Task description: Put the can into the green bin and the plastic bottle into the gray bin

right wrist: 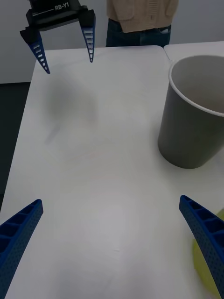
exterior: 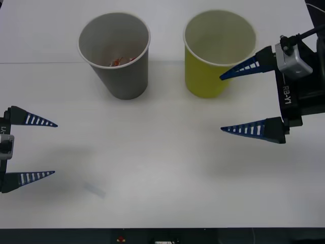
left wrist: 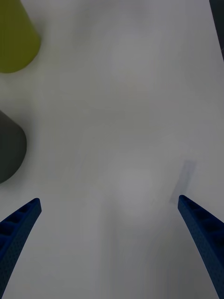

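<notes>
Near edge of the white table (exterior: 162, 168): bare surface, one faint smudge toward the left front; left gripper (exterior: 53, 148) at the left edge, low over the table, jaws spread wide, nothing between them; blue ribbed fingers (exterior: 35, 120) point inward across the table; wide open room ahead of it.

Mid table: right gripper (exterior: 221, 103) at the right side, jaws wide apart, empty; its far finger overlaps the near wall of the green bin (exterior: 205, 76) in the front view; its near finger lies over bare table; contact with the cup cannot be told.

Far row: gray bin (exterior: 122, 71) on the left, upright, white rim, gray inside; red and yellow bits low inside it look like the plastic bottle (exterior: 120, 61), mostly hidden by the wall; green bin on the right, upright, yellow-green wall, white rim, pale inside, contents not discernible; the two cups stand apart with a clear gap between them; a table seam runs behind them; more white table beyond.

Right wrist view: gray bin (right wrist: 193, 117) beside the open fingers (right wrist: 205, 233); left gripper (right wrist: 67, 58) across the table, open.
</notes>
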Robot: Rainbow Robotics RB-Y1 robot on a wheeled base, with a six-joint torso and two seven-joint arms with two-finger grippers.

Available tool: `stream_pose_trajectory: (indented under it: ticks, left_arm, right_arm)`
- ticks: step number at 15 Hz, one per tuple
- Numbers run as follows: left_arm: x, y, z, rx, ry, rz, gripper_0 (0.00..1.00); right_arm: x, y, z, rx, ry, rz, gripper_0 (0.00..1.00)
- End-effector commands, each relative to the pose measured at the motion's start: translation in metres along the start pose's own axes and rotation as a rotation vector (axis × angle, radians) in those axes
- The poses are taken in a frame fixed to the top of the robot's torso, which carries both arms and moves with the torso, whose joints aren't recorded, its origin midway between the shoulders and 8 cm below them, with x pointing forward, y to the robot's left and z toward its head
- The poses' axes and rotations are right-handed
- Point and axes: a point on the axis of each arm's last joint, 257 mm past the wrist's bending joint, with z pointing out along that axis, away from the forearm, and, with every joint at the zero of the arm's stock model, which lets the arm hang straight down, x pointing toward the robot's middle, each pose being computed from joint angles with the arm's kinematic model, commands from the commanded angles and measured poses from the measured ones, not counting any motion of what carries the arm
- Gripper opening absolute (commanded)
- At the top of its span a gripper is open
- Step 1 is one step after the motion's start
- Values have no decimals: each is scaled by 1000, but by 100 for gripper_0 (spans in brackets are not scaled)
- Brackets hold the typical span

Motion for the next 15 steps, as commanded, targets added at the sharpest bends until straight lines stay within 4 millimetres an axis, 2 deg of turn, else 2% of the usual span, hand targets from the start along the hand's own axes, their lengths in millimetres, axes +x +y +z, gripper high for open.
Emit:
stream_pose_trajectory:
  ticks: [1,4,7,11,15]
  left_arm:
    - [0,0,0,0,0,0,100]
    - [0,0,0,0,0,0,100]
    - [0,0,0,0,0,0,100]
    - [0,0,0,0,0,0,100]
    - [0,0,0,0,0,0,100]
  right_arm:
    - [16,1,-14,21,22,-2,100]
    - [28,-3,-28,67,31,9,100]
    - [48,5,-33,76,53,29,100]
    - [86,16,-46,88,137,-19,100]
    - [109,33,-58,69,189,11,100]
